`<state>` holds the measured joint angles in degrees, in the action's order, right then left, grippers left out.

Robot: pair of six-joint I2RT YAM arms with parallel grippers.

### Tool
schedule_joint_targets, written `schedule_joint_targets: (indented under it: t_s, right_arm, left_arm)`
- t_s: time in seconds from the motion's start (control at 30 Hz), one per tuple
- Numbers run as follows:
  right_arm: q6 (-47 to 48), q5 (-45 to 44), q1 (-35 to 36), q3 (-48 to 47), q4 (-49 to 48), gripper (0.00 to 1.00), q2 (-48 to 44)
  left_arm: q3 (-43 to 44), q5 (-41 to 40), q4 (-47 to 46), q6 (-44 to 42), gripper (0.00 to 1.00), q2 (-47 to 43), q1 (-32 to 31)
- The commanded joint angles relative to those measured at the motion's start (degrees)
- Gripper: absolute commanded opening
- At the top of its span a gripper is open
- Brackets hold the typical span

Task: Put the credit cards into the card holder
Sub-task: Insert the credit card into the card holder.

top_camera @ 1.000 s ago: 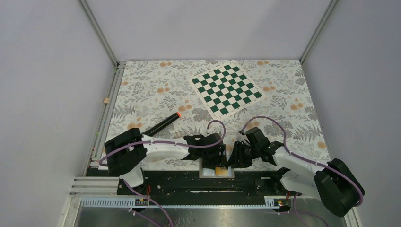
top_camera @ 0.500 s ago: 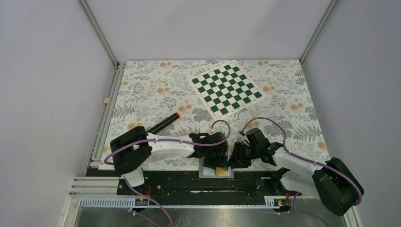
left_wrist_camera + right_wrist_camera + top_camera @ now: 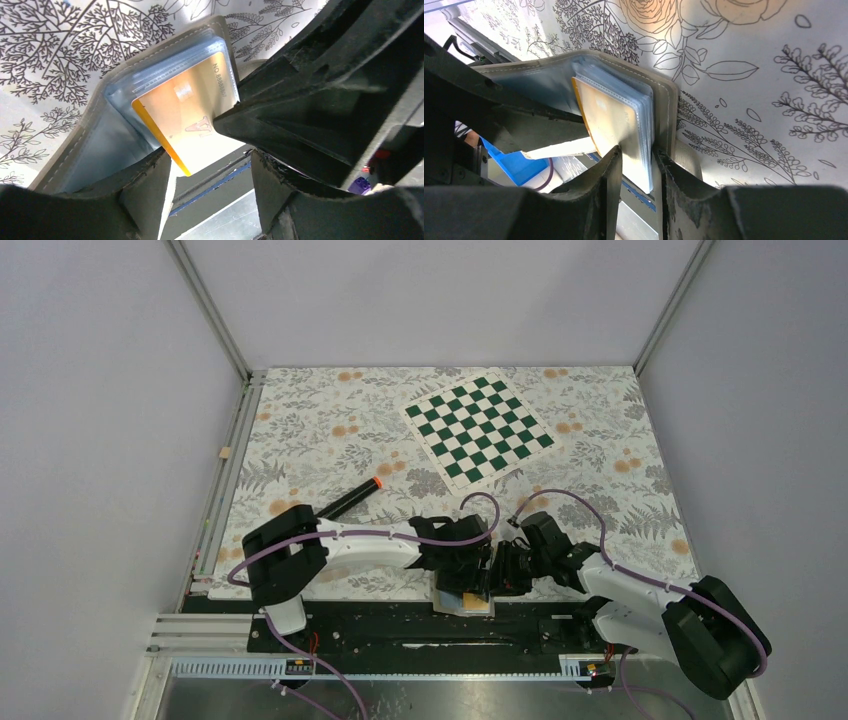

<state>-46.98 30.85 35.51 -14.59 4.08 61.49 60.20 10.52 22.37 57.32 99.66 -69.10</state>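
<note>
At six o'clock, we've one credit card (image 3: 190, 110) partly pocketed; right fingers (image 3: 594, 200) pinch the card holder (image 3: 669, 115), left fingers (image 3: 145, 195): can't tell.

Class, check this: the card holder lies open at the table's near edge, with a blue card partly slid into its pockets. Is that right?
No. The card is orange-yellow, not blue; the left wrist view shows it. The card holder does lie open at the near edge.
</note>
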Motion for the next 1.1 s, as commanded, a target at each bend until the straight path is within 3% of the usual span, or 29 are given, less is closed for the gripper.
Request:
schedule_joint_targets:
  t_s: [0.0,0.3,0.53,0.77,1.07]
  right_arm:
    - [1.6,-3.9,0.7,-0.9,4.2,0.36,-0.3]
    - [4.1,-7.2,0.7,-4.4,10.2,0.33,-1.4]
    - [6.3,-10.7,0.7,-7.3,15.2,0.36,-3.4]
    - [8.1,-9.9,0.7,-9.7,16.8,0.37,-1.7]
    - [10.3,-12.6,0.7,-12.2,22.3,0.39,-5.3]
  left_arm:
    - [7.6,0.4,-10.4,-0.7,0.59,0.9,-0.3]
    - [8.9,-0.7,-6.2,-1.8,0.62,1.4,0.6]
    - [2.2,-1.6,-5.4,-1.4,0.74,-3.4,2.2]
    - [-3.4,-3.0,-5.8,-0.9,0.77,-8.0,2.6]
    - [-11.9,-3.1,-10.1,1.0,0.79,-20.2,4.9]
